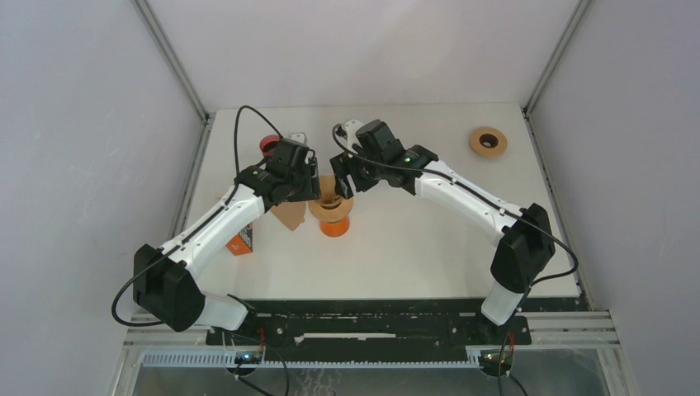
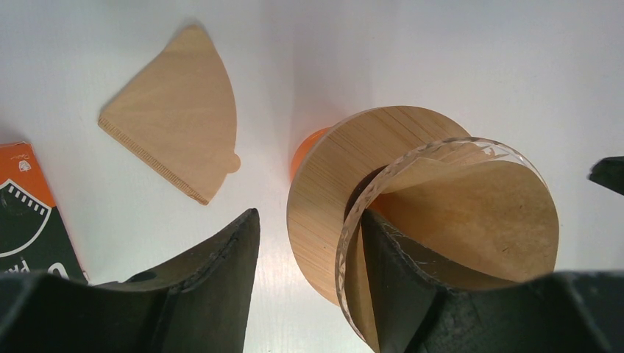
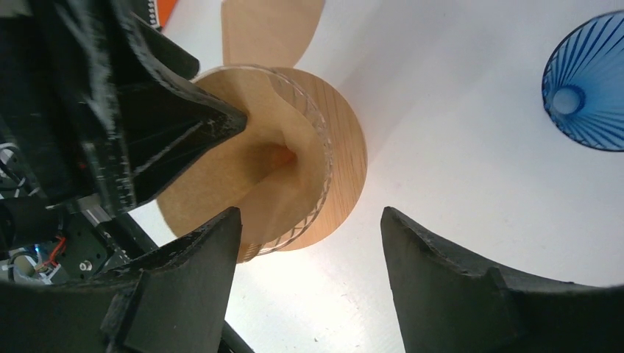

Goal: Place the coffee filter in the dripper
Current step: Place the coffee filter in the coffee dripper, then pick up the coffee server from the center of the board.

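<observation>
Paper's in: the brown coffee filter [image 2: 471, 220] sits inside the glass dripper [image 2: 412, 165], mid-table toward the left edge. The left gripper [image 2: 309, 220] is spread, straddling the rim (one finger on the paper). The right gripper [image 3: 310, 217] is wide, holding nothing.

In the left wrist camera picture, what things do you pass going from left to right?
orange box → flat paper filter → dripper with another filter inside

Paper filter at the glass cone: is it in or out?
In. The filter lies spread open inside the glass cone, dipping toward its middle hole.
</observation>
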You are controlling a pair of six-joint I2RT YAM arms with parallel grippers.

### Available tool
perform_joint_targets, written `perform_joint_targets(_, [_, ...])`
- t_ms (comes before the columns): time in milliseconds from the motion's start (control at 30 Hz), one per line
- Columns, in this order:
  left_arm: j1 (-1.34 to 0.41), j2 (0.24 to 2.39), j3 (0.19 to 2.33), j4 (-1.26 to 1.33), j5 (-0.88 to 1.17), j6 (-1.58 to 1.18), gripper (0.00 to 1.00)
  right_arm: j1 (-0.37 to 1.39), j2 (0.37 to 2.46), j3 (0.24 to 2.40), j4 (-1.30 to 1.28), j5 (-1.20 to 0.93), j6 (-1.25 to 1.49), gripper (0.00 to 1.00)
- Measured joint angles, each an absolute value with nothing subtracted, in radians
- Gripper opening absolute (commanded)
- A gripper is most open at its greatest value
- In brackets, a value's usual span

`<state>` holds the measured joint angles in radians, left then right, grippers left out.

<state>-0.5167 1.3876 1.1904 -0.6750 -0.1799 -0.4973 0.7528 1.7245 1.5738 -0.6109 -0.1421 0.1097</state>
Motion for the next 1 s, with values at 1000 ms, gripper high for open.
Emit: perform_joint_targets(1000, [-0.517,1.313,1.193,-0.683,-0.180,-0.499,0.71,0.746,1.482,1.398,-0.533,-0.124,0.114,0.78])
